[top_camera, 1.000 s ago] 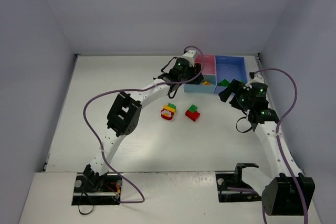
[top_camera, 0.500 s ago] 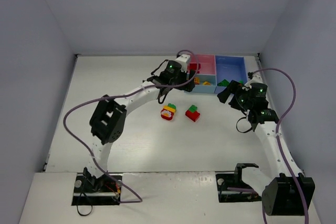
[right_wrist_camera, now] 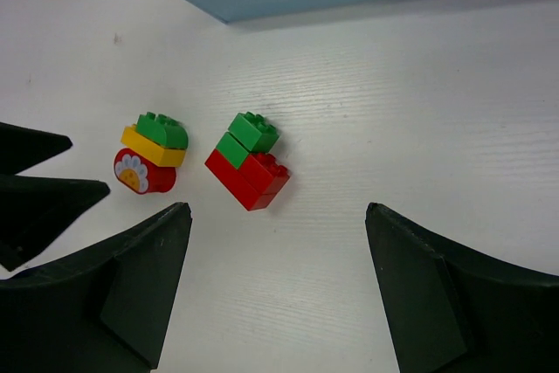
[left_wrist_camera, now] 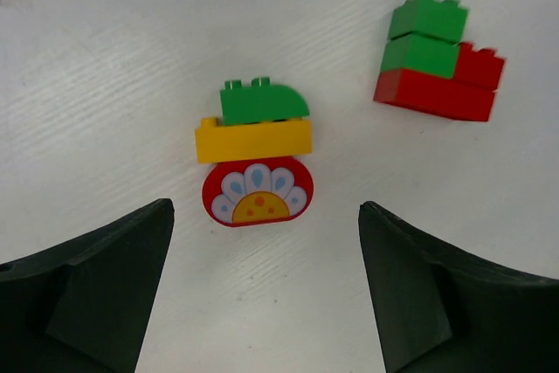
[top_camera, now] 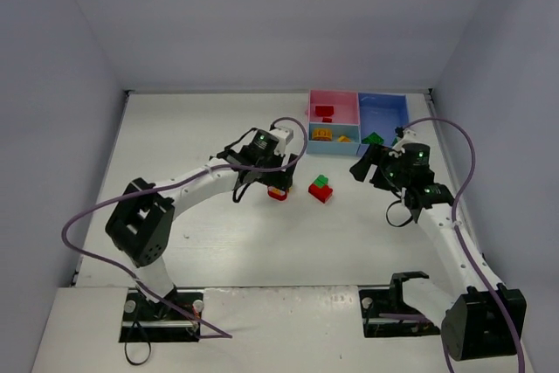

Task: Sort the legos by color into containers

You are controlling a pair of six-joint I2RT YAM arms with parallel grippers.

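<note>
Next looks like picking the tri-colour clump (left_wrist_camera: 255, 159) off the worktop (left_wrist_camera: 96, 50): drop straight down, straddle the yellow layer, close square (a skewed grip will likely pop it sideways). The left gripper (left_wrist_camera: 265, 220) hovers over it, jaws wide open, touching nothing. The right gripper (right_wrist_camera: 278, 211) is also open and empty above the red-green clump (right_wrist_camera: 249, 162). The trays (top_camera: 384, 115) sit joined together.

You'll find two clumps lying near each other mid-worktop. One is the three-brick clump (left_wrist_camera: 255, 155), green on yellow on a red flower-printed piece, on its side. The other is the green-and-red clump (left_wrist_camera: 437, 63). Against the far edge, right of centre, sit the joined trays:

- The pink tray (top_camera: 345, 104) holds a red brick (top_camera: 325, 112).
- The light blue tray (top_camera: 332, 150) holds yellow-orange bricks (top_camera: 323, 134).
- The medium blue tray (top_camera: 384, 115) (the largest) holds a green brick (top_camera: 373, 138).
</note>
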